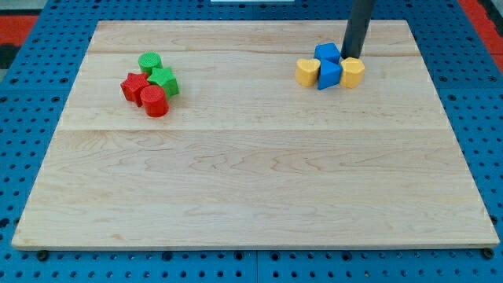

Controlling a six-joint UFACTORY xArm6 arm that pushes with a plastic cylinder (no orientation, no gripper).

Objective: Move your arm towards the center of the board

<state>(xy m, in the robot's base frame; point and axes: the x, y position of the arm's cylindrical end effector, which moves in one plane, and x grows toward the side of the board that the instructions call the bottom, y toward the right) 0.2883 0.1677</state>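
Note:
My tip is the lower end of a dark rod coming down from the view's top right. It touches the top of a cluster of blocks: a blue block just left of it, a blue triangular block below, a yellow block right below the tip, and a yellow heart-like block at the cluster's left. The wooden board stretches out below, and its centre lies down and left of the tip.
A second cluster lies at the view's upper left: a green cylinder, a green star-like block, a red star block and a red cylinder. A blue pegboard surrounds the board.

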